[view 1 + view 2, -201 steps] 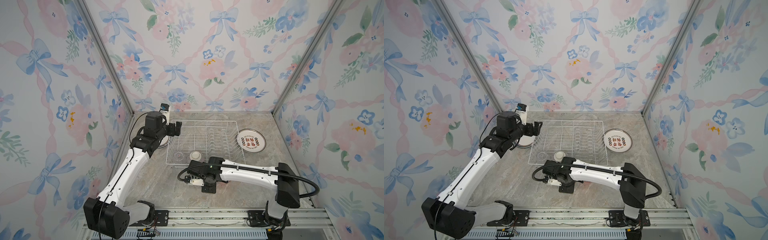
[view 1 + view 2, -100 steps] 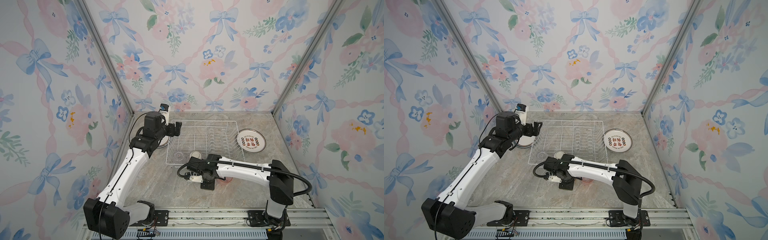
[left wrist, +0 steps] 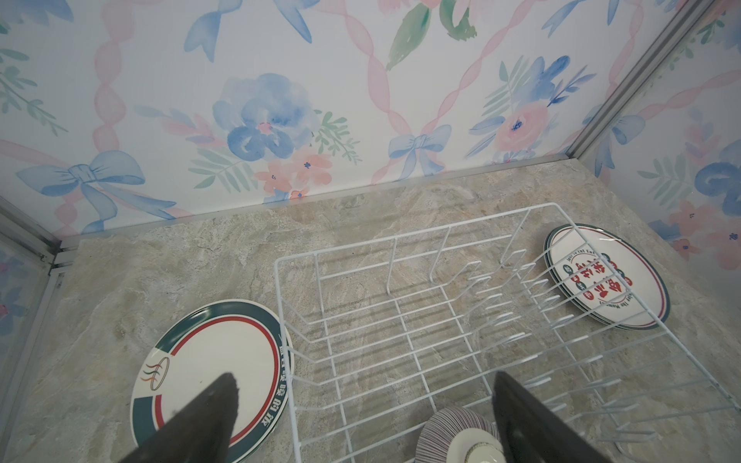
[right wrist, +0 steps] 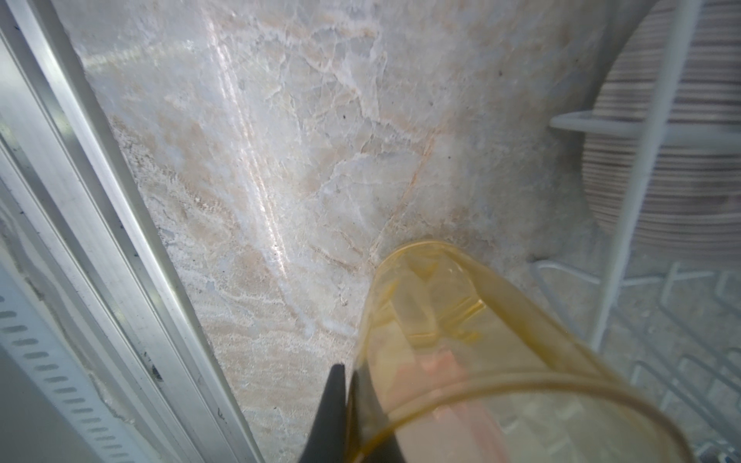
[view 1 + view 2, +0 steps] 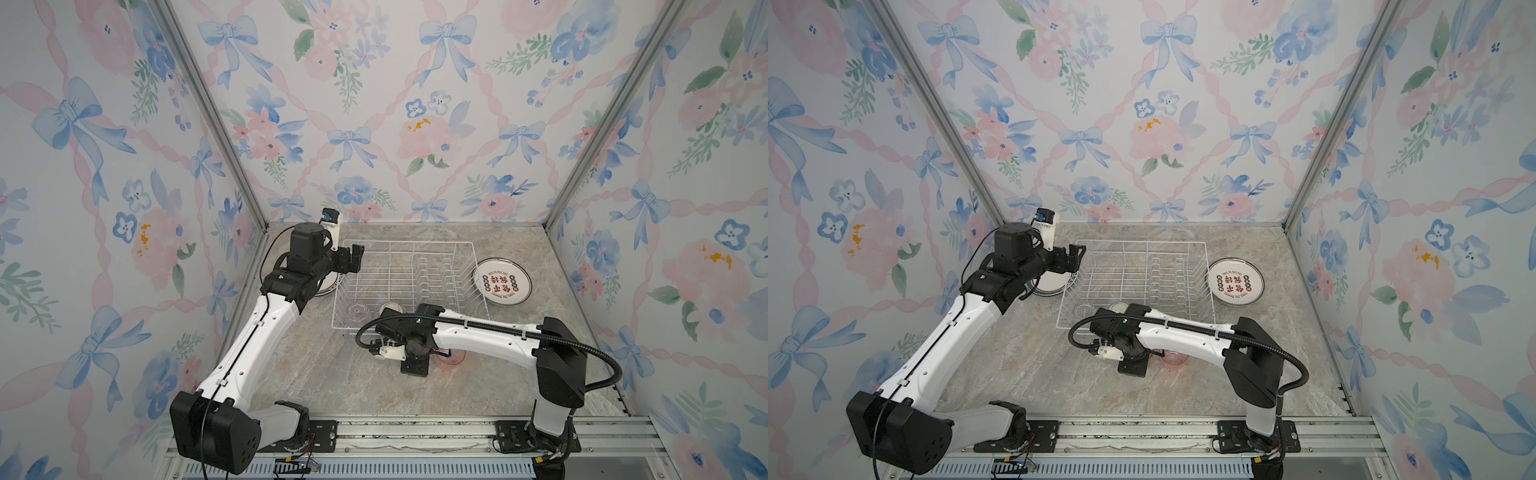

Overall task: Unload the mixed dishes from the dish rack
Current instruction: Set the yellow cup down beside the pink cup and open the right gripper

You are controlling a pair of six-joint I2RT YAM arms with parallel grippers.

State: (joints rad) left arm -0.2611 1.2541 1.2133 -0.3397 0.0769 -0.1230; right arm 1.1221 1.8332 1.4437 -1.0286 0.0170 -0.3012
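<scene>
White wire dish rack [image 5: 403, 286] sits mid-bench [image 5: 332, 374], holding only a clear tumbler [image 5: 358, 311] on end and a ribbed bowl [image 3: 449, 433] turned upside down, both at its near edge. Outside it lie red-lettered plates [image 5: 501, 281] on the right and a green-rimmed plate [image 3: 208, 373] on the left. The right claw [image 4: 349, 381] pinches the yellow tumbler [image 4: 461, 352] by its rim, long axis tilted, base toward the bench, near a pink tumbler [image 5: 453, 360]. The left claw [image 3: 363, 381] hangs spread over the rack's left edge.

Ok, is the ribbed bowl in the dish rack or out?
In: the ribbed bowl sits on the dish rack's wire floor, inside its walls.
</scene>
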